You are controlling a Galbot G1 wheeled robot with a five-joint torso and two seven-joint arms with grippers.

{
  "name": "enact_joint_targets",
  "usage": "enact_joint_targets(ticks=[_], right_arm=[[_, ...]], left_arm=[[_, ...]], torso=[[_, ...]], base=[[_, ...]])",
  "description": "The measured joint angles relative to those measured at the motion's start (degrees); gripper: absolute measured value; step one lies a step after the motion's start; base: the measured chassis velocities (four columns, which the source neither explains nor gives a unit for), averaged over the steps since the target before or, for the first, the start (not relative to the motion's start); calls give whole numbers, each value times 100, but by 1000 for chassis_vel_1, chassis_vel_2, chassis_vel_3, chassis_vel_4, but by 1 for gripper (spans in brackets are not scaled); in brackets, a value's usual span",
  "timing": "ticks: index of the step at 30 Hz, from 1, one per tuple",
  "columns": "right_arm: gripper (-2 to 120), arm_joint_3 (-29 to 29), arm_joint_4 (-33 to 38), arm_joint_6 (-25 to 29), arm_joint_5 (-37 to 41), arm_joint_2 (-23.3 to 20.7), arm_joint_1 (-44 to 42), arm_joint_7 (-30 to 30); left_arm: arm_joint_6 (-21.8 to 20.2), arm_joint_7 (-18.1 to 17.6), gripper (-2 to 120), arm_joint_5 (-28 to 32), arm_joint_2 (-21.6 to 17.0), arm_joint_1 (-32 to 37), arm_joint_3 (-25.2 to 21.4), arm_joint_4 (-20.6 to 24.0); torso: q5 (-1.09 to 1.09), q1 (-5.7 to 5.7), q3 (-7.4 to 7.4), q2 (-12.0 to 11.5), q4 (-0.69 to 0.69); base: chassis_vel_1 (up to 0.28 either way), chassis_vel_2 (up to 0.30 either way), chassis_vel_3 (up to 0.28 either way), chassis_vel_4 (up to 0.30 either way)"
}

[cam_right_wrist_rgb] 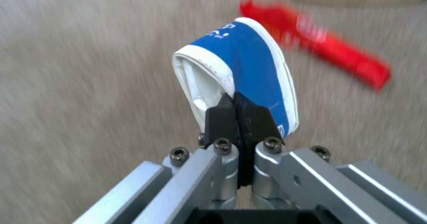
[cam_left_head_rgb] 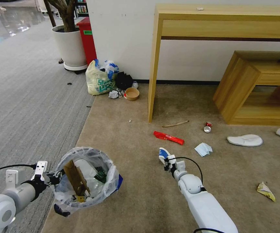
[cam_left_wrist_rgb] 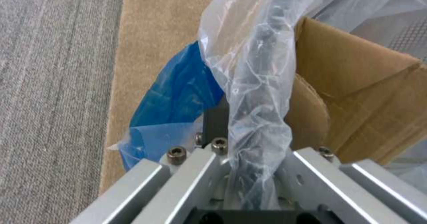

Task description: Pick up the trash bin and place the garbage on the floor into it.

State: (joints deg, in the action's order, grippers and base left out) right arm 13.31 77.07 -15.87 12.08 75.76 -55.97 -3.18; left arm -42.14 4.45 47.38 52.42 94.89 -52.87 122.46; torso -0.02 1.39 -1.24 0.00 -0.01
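Pinching a squashed blue-white paper cup (cam_right_wrist_rgb: 249, 70), the right end effector (cam_left_head_rgb: 167, 160) hangs right of the trash bin (cam_left_head_rgb: 84, 176), gripped by the left end effector (cam_left_head_rgb: 50, 178).

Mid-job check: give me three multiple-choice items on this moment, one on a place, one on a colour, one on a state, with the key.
1. Where is the red wrapper?
A. on the tan carpet
B. inside the trash bin
C. on the wooden desk

2. What colour is the cup in the right gripper?
A. red
B. blue and white
C. green

3. What is the left gripper doing?
A. hanging open
B. clamping the trash bin rim
C. gripping a slipper

Key: 1 A, it lies ahead of the right gripper; 2 B, right wrist view shows it pinched; 3 B, left wrist view shows the bag-covered rim between its fingers.
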Motion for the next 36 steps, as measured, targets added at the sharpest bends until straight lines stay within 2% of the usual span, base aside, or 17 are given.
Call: enact_joint_targets(ticks=[9, 11, 13, 15, 16, 20, 27, 36], right_arm=[[0, -87, 1236, -129, 410, -263, -21, -32], [0, -266, 1888, -273, 845, -415, 144, -36], [0, -298, 1956, -297, 904, -433, 169, -35], [0, -610, 2455, -480, 1407, -614, 441, 11], [0, -610, 2455, -480, 1407, -614, 441, 11], [0, -1244, 3071, -747, 2034, -888, 1028, 130], [0, -2127, 3923, -1009, 2678, -927, 1546, 425], [0, -2655, 4718, -1220, 3431, -1226, 1572, 548]], left_arm=[[0, -26, 0, 16, -32, -79, 89, -36], [0, -68, 0, 49, -69, -137, 146, -88], [0, -75, 0, 50, -74, -145, 154, -98], [0, -110, 0, 50, -119, -233, 235, -183], [0, -110, 0, 50, -119, -233, 235, -183], [0, -202, 0, 117, -192, -411, 397, -256], [0, -284, 0, 194, -326, -593, 565, -374], [0, -355, 0, 260, -375, -866, 804, -630]], torso=[[0, 0, 0, 0, 0], [-1, 0, 0, 0, 0], [-1, 0, 0, 0, 0], [-1, 0, 0, 0, 1], [-1, 0, 0, 0, 1], [-2, 0, 0, 0, 0], [-1, 0, 0, 0, 2], [-1, 0, 0, 0, 1]], base=[[0, 0, 0, 0], [0, 0, 0, 0], [0, 0, 0, 0], [0, 0, 0, 0], [0, 0, 0, 0], [0, 0, 0, 0], [0, 0, 0, 0], [0, 0, 0, 0]])
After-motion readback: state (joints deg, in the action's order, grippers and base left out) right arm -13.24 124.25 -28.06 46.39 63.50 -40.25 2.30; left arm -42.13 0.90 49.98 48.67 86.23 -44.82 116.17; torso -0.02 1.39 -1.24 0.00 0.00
